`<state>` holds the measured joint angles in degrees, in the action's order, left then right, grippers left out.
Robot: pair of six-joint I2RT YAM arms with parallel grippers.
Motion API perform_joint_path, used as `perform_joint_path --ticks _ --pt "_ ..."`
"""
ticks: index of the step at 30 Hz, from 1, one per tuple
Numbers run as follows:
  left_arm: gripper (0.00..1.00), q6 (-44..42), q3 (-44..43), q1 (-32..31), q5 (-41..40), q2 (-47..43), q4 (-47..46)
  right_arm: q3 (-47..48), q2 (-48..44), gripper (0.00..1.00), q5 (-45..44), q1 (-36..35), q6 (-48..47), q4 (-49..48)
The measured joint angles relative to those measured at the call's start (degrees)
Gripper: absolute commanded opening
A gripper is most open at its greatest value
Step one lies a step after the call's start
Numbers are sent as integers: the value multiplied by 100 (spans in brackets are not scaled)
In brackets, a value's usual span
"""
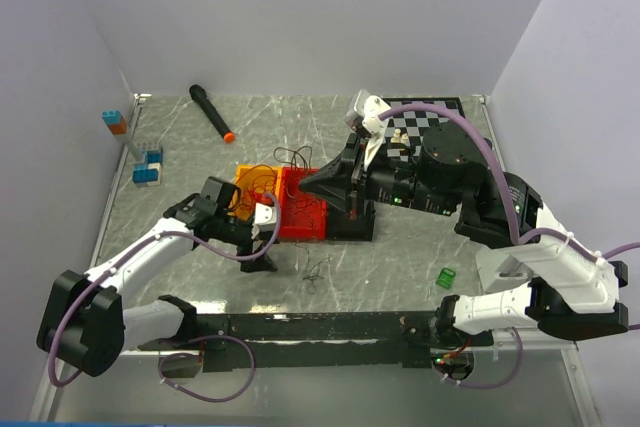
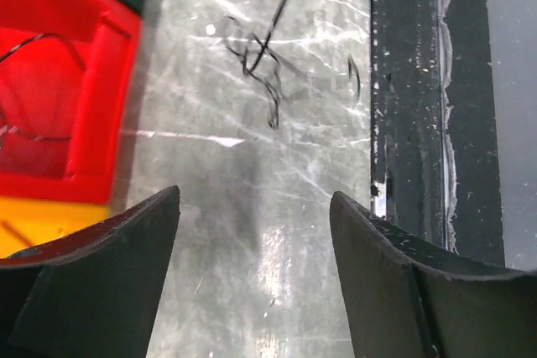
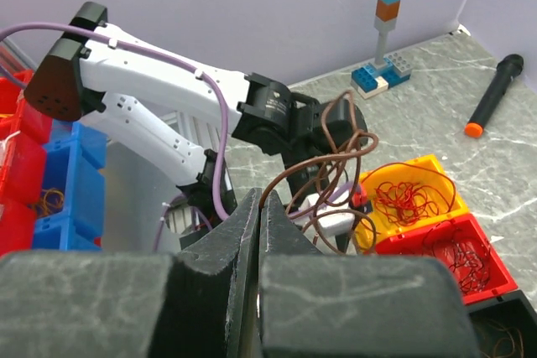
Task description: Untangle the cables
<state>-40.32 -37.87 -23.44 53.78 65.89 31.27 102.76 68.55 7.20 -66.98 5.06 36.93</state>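
On the grey marbled surface (image 1: pixel 400 257) three small bins stand touching in a row: one yellow bin (image 3: pixel 440 175), one red bin (image 3: pixel 491 270) and one black bin (image 1: pixel 350 229). The yellow bin holds a bundle of red cables (image 3: pixel 407 199), and the red bin holds darker red cables (image 3: pixel 445 249). The strands in each are too fine and tangled to count.

Two cables lie outside the bins. One brown cable (image 3: pixel 336 136) rises in several loose loops above the bins. Its end is pinched between the clenched fingers of the right tool (image 3: pixel 258 207), which is raised over the red and black bins. One black cable (image 2: pixel 256 56) lies as a small knot on the bare surface, near the red bin and just short of the black rail (image 2: pixel 419 81) at the near edge.

The left tool (image 2: pixel 253 200) hangs close to the surface beside the red and yellow bins. Its two fingers are spread apart with nothing between them, and the black cable is a little way in front of them, untouched.

Farther back are one black microphone with an orange tip (image 1: pixel 212 113), one checkerboard (image 1: pixel 420 122) and one group of toy bricks (image 1: pixel 148 167) at the left wall. One green block (image 1: pixel 446 278) sits alone near the right arm's base.
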Motion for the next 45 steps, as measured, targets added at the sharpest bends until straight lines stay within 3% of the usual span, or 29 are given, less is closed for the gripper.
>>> perform_joint_path --ticks 3,12,16,20,26,29,31,33,34,45 --pt "97 -9 2 -179 42 66 -120 13 2 0 26 0 -2 2" --pt "99 1080 -317 -90 348 133 -905 208 83 0 155 0 -2 13" --pt "88 1390 -603 118 605 326 -1215 219 114 0 208 0 -2 -4" --pt "98 1176 -715 28 1117 361 -1001 219 133 0 240 0 -4 -9" --pt "98 155 -868 -457 1478 426 87 297 223 0 245 0 -17 -7" --pt "87 -138 -909 -527 1491 492 400 400 321 0 254 0 -26 -11" --pt "68 -201 -931 -527 1482 557 415 426 350 0 260 0 -28 -15" --pt "14 -155 -933 -527 1453 586 350 439 356 0 262 0 -26 -13" --pt "1 -96 -933 -527 1427 586 273 457 361 0 264 0 -28 -15" --pt "1 382 -890 -527 748 542 -516 579 326 0 164 0 -107 44"
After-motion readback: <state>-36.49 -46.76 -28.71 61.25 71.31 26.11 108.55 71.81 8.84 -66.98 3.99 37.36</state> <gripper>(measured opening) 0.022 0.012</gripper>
